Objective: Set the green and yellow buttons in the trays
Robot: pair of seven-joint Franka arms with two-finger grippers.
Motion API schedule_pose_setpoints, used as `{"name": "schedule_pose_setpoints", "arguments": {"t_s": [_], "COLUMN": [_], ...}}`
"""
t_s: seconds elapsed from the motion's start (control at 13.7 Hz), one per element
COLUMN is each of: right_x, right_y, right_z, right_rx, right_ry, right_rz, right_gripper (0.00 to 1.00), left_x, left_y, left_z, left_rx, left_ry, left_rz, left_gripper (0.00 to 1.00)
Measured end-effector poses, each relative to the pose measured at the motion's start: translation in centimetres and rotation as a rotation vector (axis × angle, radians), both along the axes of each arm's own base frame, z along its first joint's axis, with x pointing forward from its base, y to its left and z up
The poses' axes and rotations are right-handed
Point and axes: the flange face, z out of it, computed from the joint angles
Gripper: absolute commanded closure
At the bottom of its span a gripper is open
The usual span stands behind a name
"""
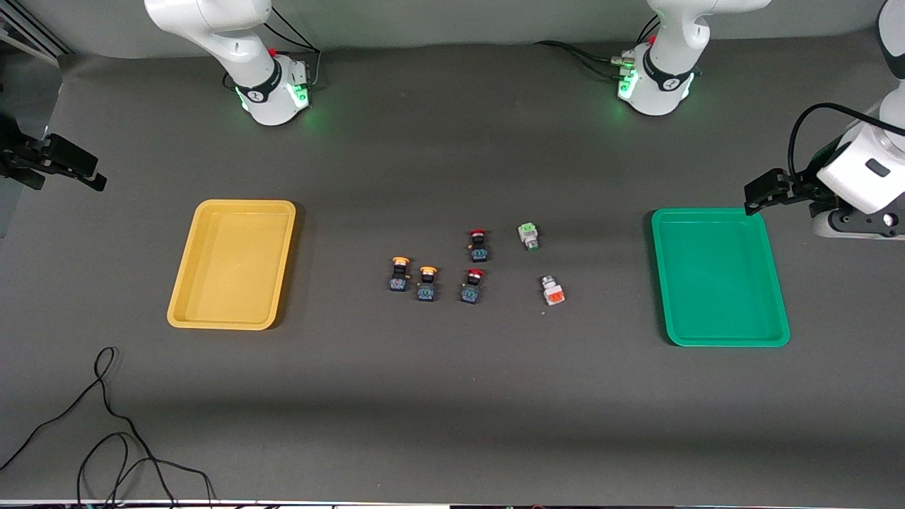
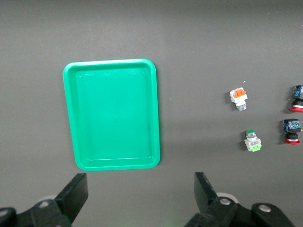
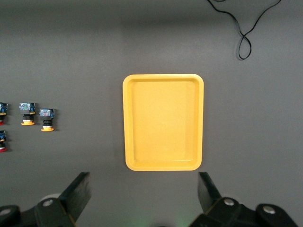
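Two yellow-capped buttons (image 1: 400, 274) (image 1: 426, 283) stand side by side mid-table, also in the right wrist view (image 3: 28, 113). The green-faced white button (image 1: 528, 236) lies farther from the front camera, toward the green tray (image 1: 707, 212); both show in the left wrist view: button (image 2: 253, 141), tray (image 2: 110, 62). The yellow tray (image 1: 244, 205) (image 3: 163, 76) lies toward the right arm's end. Both trays are empty. My left gripper (image 1: 755, 198) (image 2: 140, 189) is open and empty, up beside the green tray. My right gripper (image 1: 88, 177) (image 3: 144, 189) is open and empty, up past the yellow tray.
Two red-capped buttons (image 1: 478, 244) (image 1: 471, 285) and a white-bodied orange-faced one (image 1: 552, 290) lie among the task buttons. A black cable (image 1: 106, 424) loops on the table near the front edge at the right arm's end.
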Motion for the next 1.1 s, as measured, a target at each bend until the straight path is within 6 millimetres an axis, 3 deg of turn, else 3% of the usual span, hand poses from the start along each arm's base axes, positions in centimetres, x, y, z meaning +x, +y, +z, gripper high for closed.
{"name": "schedule_pose_setpoints", "arguments": {"t_s": [0.37, 0.66, 0.8, 1.1], "right_x": [0.0, 0.0, 0.0, -0.1], "right_y": [0.1, 0.7, 1.0, 1.2], "right_z": [-0.2, -1.7, -2.6, -4.7], "right_rx": [0.000, 0.000, 0.000, 0.000], "right_ry": [0.005, 0.038, 0.057, 0.101], "right_rz": [0.001, 0.012, 0.019, 0.023], "right_gripper": [0.00, 0.00, 0.00, 0.00], "left_x": [-0.2, -0.4, -0.7, -2.8], "left_y": [-0.2, -1.3, -4.0, -14.7], "left_z": [-0.3, -1.1, -1.8, -4.4], "left_rx": [0.002, 0.002, 0.005, 0.019], "left_ry": [0.021, 0.037, 0.048, 0.037], "left_rz": [-0.005, -0.022, -0.026, 0.026], "left_gripper": [0.00, 0.00, 0.00, 0.00]}}
